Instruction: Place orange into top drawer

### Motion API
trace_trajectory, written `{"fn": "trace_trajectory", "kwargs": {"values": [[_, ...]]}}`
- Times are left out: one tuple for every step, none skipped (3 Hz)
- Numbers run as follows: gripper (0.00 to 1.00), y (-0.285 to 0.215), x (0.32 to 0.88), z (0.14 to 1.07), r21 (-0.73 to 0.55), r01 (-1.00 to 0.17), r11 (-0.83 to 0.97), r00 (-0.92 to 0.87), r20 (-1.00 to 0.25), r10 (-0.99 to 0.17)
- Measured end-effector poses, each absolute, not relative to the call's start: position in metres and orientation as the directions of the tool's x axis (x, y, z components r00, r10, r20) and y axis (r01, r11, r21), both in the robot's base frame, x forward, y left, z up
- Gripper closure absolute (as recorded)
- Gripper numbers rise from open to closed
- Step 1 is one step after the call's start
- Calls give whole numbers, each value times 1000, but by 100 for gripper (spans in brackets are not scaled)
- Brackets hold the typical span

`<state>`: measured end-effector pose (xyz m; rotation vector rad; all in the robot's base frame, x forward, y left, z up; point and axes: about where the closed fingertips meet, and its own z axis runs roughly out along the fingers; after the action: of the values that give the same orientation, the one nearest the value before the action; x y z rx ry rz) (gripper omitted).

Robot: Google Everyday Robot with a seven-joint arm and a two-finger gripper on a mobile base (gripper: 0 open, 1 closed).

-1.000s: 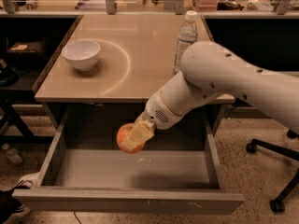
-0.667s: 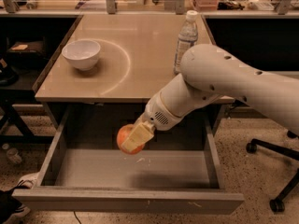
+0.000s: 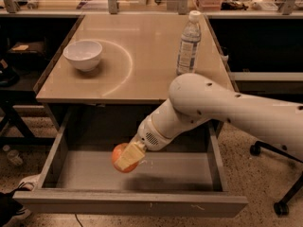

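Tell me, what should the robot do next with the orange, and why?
Probably ease the claw down a little, so it can let go gently. It is shut on the orange and holds it inside the open top drawer, toward the left side. The orange seems to hang just above the grey floor, so a shorter drop should stop it bouncing or rolling.

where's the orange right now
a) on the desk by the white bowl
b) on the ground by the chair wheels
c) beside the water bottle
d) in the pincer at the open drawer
d: the pincer is shut on the orange, holding it within the pulled-out top drawer.
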<state>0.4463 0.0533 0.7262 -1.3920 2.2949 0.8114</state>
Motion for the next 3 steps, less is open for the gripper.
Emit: {"fn": "trace_trajectory", "kwargs": {"values": [[100,61,460,698,251,-868,428,-492,-550,-675],[100,60,474,677,185,-850,492,-507,-538,-674],[100,58,478,650,174,-826,537,-540,-519,-662]]}}
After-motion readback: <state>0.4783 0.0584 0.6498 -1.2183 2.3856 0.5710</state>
